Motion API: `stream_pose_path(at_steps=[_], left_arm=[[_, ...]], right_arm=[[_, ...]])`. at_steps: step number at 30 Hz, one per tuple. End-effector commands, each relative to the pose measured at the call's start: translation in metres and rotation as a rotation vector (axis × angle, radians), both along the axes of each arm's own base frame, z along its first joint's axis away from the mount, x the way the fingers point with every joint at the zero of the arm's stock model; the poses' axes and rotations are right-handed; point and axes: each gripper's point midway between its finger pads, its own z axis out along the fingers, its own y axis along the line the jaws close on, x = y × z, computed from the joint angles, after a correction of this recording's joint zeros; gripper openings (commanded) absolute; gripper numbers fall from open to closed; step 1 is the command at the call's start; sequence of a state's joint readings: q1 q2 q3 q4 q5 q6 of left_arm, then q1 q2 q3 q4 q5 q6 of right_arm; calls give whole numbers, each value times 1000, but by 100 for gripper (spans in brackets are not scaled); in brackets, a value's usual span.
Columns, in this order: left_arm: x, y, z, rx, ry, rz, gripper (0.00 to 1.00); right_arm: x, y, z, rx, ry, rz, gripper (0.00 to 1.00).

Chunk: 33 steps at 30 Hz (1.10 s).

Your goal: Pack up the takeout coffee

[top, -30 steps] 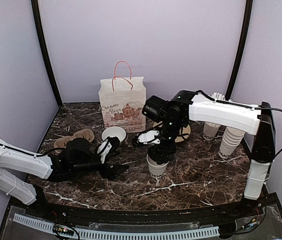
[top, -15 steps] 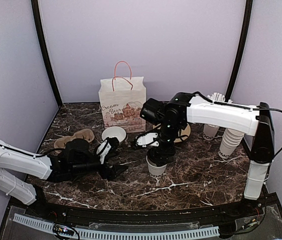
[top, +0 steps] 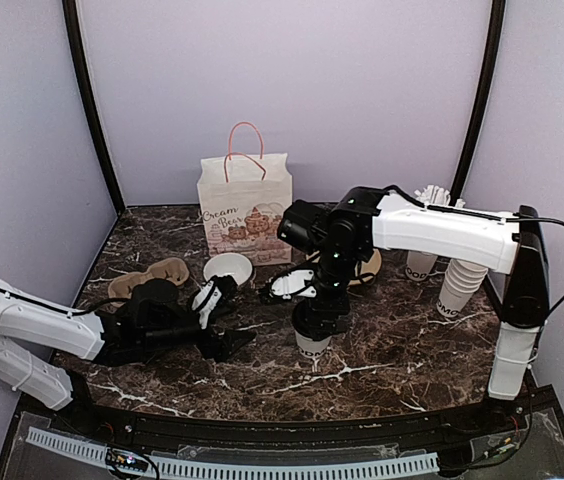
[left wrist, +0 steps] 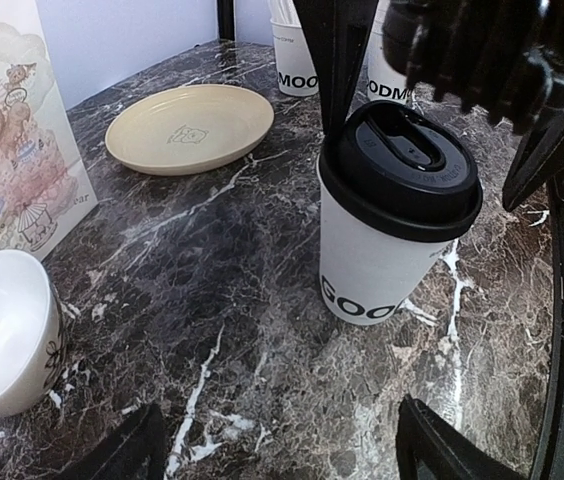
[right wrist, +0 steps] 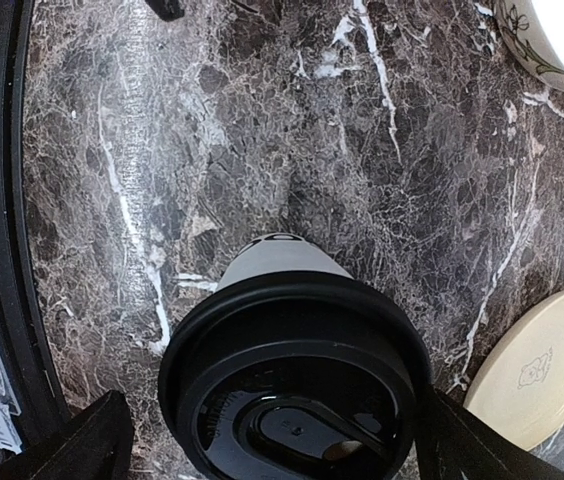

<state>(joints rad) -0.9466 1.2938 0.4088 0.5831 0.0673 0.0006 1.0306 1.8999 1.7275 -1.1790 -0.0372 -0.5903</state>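
Observation:
One takeout coffee [top: 312, 344], a white paper cup with a black lid, stands upright on the marble table. My right gripper [top: 318, 316] hangs over it, open, with a finger on each side of the lid. In the right wrist view the lid [right wrist: 292, 375] fills the space between the fingers, with a clear gap at the left finger [right wrist: 87, 440]. My left gripper [top: 224, 340] is held above the table to the cup's left, open and empty. Its view shows the cup [left wrist: 377, 255] ahead of its fingertips [left wrist: 440, 452].
A paper bag [top: 246, 205] with a pink handle stands at the back. In front of it sit a white bowl [top: 228, 268], a beige plate [top: 364, 266] and a brown cup carrier [top: 150, 275]. A stack of lidless cups [top: 459, 285] and a cup of sticks [top: 423, 258] stand at right.
My right gripper's jaws have spread wider around the cup's lid, and that arm has shifted slightly left and nearer. The left arm has stayed put.

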Motion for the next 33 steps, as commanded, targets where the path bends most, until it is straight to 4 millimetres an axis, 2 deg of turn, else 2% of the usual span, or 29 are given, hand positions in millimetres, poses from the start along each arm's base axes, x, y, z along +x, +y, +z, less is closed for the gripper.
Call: stream_pose_path(at_steps=[1, 3, 4, 5, 6, 7, 8, 9, 10, 11, 12, 13, 14, 16, 17, 19, 21, 22, 23, 25, 28, 33], left_arm=[[6, -6, 5, -16, 55, 38, 81], [11, -13, 6, -21, 135, 69, 81], [15, -21, 18, -44, 139, 68, 81], [13, -24, 14, -39, 190, 63, 81], [16, -32, 26, -62, 200, 58, 81], [14, -36, 23, -65, 248, 52, 81], [15, -43, 33, -91, 255, 44, 81], [13, -47, 32, -100, 291, 35, 81], [15, -53, 42, -120, 296, 23, 81], [16, -56, 38, -118, 329, 33, 81], [19, -61, 46, -137, 335, 34, 81], [20, -64, 42, -130, 365, 42, 81], [21, -69, 48, -137, 377, 33, 81], [23, -75, 48, -131, 420, 45, 81], [24, -76, 42, -118, 447, 55, 80], [25, -82, 44, -110, 470, 48, 80], [23, -86, 41, -100, 493, 37, 80], [23, -86, 34, -81, 511, 43, 80], [24, -88, 36, -81, 511, 43, 80], [25, -89, 30, -65, 528, 49, 79], [26, -93, 25, -65, 547, 48, 78], [28, -99, 26, -75, 554, 42, 75]], right_arm=[[-5, 0, 24, 56, -28, 0, 99], [0, -5, 30, 61, -58, -9, 98], [2, -9, 33, 68, -68, -17, 98], [4, -12, 36, 75, -71, -27, 98], [7, -15, 41, 88, -69, -39, 99], [9, -18, 45, 102, -65, -51, 99], [11, -22, 49, 113, -59, -63, 99], [14, -26, 53, 127, -56, -79, 98], [17, -30, 57, 145, -49, -95, 98], [21, -34, 63, 174, -38, -117, 98], [25, -35, 68, 222, -11, -145, 98], [39, -38, 74, 282, -3, -197, 97], [48, -43, 78, 333, 26, -245, 93], [61, -51, 80, 421, 104, -334, 81], [67, -54, 77, 467, 162, -391, 73], [74, -61, 67, 536, 293, -495, 56], [75, -67, 51, 569, 418, -572, 46], [72, -69, 44, 569, 464, -585, 45], [69, -71, 37, 562, 499, -593, 45], [61, -71, 27, 557, 567, -585, 47], [52, -67, 23, 578, 645, -567, 51], [48, -63, 20, 589, 701, -554, 57]])
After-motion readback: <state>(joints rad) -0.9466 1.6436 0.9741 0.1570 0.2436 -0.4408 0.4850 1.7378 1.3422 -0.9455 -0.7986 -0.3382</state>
